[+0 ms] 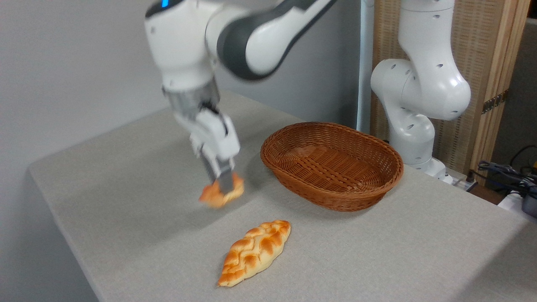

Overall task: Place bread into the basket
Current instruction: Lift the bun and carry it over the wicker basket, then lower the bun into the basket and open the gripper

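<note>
The arm (235,37) reaches in from the upper right, its white and dark-grey links blurred by motion. Its base column (419,92) stands upright at the far right. The wrist (191,96) points down and tilts slightly toward the right, a blue light showing on the top link. Below the wrist the white hand body narrows to the gripper (224,184), which points downward. Its grey fingers (218,170) are drawn close together, clamped on the bread (212,197); the bread sits at the fingertips, partly covered by the near finger.
</note>
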Robot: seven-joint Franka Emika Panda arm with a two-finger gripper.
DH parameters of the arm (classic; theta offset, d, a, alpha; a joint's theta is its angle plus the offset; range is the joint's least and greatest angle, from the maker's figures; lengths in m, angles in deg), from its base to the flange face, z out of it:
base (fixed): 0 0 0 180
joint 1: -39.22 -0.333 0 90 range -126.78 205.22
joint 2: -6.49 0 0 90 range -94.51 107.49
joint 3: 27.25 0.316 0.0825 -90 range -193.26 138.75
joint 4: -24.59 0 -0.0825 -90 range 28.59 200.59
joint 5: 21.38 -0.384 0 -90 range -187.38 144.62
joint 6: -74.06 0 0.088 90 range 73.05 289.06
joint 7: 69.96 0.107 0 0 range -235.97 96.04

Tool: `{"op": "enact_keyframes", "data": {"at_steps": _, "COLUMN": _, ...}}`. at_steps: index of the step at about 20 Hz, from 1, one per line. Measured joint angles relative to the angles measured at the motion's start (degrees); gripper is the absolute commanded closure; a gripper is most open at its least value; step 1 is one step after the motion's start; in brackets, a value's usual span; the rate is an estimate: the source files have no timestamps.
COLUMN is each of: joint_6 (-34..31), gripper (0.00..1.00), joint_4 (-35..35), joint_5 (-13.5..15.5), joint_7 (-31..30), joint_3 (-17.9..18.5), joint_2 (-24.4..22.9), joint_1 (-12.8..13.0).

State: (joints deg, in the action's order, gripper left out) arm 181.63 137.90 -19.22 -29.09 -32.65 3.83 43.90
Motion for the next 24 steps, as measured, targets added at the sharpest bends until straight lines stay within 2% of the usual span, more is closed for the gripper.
{"op": "enact_keyframes", "data": {"at_steps": 2, "joint_6": -7.3, "gripper": 0.74, "joint_4": 0.3, "joint_5": 0.2, "joint_7": 2.7, "joint_3": 0.1, "joint_2": -5.3, "joint_1": -0.1}}
{"op": "enact_keyframes", "data": {"at_steps": 4, "joint_6": -13.7, "gripper": 0.69, "joint_4": 1.9, "joint_5": 0.4, "joint_7": 5.4, "joint_3": 0.1, "joint_2": -10.3, "joint_1": 0.0}}
{"op": "enact_keyframes", "data": {"at_steps": 6, "joint_6": -18.9, "gripper": 0.64, "joint_4": 4.9, "joint_5": 0.7, "joint_7": 9.1, "joint_3": 0.1, "joint_2": -15.0, "joint_1": 1.2}}
{"op": "enact_keyframes", "data": {"at_steps": 7, "joint_6": -20.8, "gripper": 0.52, "joint_4": 6.9, "joint_5": 0.9, "joint_7": 10.5, "joint_3": 0.1, "joint_2": -17.1, "joint_1": 2.7}}
{"op": "enact_keyframes", "data": {"at_steps": 9, "joint_6": -22.4, "gripper": 0.47, "joint_4": 11.9, "joint_5": 1.0, "joint_7": 11.2, "joint_3": 0.1, "joint_2": -21.0, "joint_1": 7.1}}
{"op": "enact_keyframes", "data": {"at_steps": 11, "joint_6": -22.4, "gripper": 0.27, "joint_4": 17.6, "joint_5": 1.0, "joint_7": 11.2, "joint_3": 0.0, "joint_2": -24.2, "joint_1": 11.3}}
{"op": "enact_keyframes", "data": {"at_steps": 12, "joint_6": -22.1, "gripper": 0.12, "joint_4": 20.0, "joint_5": 1.0, "joint_7": 11.2, "joint_3": 0.0, "joint_2": -25.3, "joint_1": 12.6}}
{"op": "enact_keyframes", "data": {"at_steps": 14, "joint_6": -20.5, "gripper": 0.0, "joint_4": 23.0, "joint_5": 1.0, "joint_7": 11.2, "joint_3": 0.0, "joint_2": -26.1, "joint_1": 13.4}}
{"op": "enact_keyframes", "data": {"at_steps": 19, "joint_6": -11.9, "gripper": 0.0, "joint_4": 27.5, "joint_5": 1.0, "joint_7": 11.2, "joint_3": 0.5, "joint_2": -25.1, "joint_1": 13.4}}
{"op": "enact_keyframes", "data": {"at_steps": 24, "joint_6": -11.5, "gripper": 0.0, "joint_4": 27.1, "joint_5": 1.0, "joint_7": 11.2, "joint_3": 0.6, "joint_2": -25.2, "joint_1": 13.3}}
